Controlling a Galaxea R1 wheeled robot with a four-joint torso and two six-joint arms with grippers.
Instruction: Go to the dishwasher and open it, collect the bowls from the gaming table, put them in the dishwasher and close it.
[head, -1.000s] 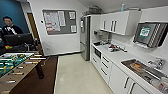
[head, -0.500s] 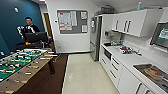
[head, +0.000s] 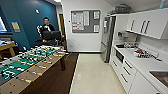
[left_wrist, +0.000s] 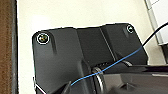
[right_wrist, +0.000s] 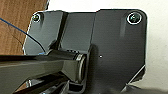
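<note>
Pale kitchen floor (head: 93, 75) between foosball table (head: 27, 63) and white counter (head: 145, 62), perhaps a dish rack (head: 145, 53); jaws' state indiscernible

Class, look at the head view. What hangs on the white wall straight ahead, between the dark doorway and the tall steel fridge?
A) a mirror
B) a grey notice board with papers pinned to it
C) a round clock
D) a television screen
B: the grey notice board on the far white wall carries several pinned sheets, just left of the steel fridge.
</note>
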